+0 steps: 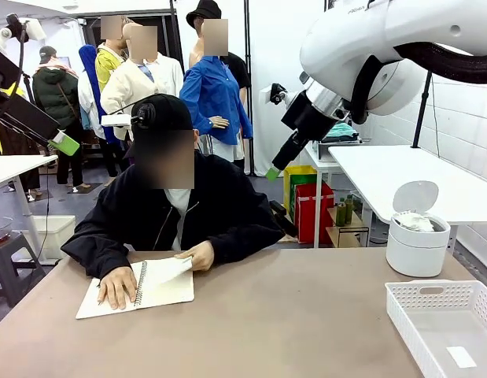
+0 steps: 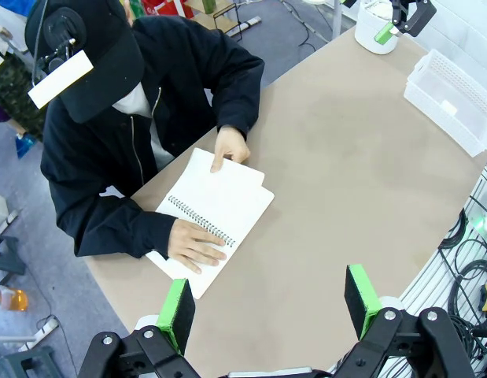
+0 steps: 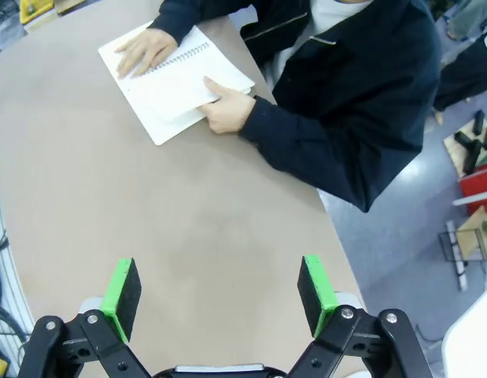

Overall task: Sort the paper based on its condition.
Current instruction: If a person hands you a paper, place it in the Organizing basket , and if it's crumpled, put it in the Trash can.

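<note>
Left hand (image 2: 268, 281) and right hand (image 3: 216, 265) hover wide-spread above the table (image 3: 188, 205).

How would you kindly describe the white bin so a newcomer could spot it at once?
Take the brown table, far corner on the robot's right. Behind the slotted tray stands the white bin: round, upright, flip lid raised, unlike the flat tray.

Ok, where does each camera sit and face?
Front: between the arms, facing across the tan table at the seated person; white right arm overhead.
Left wrist: high up, looking down on the white spiral-bound notebook; left gripper open.
Right wrist: likewise, from the other side; right gripper open.
All three share the notebook and person.
</note>
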### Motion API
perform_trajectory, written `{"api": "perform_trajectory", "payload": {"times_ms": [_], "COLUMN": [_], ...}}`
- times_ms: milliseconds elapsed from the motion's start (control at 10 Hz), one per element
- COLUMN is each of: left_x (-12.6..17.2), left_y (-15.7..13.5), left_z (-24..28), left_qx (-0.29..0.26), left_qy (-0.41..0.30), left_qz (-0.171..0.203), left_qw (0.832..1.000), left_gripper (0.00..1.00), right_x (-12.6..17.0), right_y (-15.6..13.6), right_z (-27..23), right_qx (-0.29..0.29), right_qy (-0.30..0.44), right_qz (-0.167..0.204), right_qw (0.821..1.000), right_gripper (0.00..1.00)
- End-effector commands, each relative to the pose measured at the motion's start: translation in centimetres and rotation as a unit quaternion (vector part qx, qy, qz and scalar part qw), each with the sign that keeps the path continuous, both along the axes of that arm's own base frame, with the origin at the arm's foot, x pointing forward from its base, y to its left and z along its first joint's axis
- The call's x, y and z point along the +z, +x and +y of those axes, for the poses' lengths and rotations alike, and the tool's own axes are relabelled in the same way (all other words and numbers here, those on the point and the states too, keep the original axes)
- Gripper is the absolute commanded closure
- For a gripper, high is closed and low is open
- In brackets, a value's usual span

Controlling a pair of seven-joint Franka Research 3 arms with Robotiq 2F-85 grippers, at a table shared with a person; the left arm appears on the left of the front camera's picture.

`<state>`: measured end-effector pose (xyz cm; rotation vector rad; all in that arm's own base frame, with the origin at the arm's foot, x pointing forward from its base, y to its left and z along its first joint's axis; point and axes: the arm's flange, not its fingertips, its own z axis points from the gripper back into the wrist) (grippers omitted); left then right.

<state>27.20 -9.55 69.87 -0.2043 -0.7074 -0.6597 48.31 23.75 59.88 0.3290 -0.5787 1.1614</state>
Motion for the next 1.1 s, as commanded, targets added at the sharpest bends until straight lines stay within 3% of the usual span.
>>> {"api": "perform_trajectory", "payload": {"times_ms": [0,1000], "left_x": [0.04,0.04], "left_y": [-0.01,-0.01], "left_z": [0.05,0.05], "left_qx": [0.001,0.001], "left_qy": [0.0,0.0], "left_qz": [-0.001,-0.001], "left_qw": [1.0,1.0], "left_gripper": [0.0,0.0], "right_x": [-0.2,-0.2], "right_y": [-0.32,-0.32], "right_z": [-0.09,-0.09], "right_qx": [0.0,0.0], "right_qy": [-0.001,-0.001], "right_qz": [0.001,0.001], "right_qw": [1.0,1.0], "right_gripper": [0.0,0.0]}}
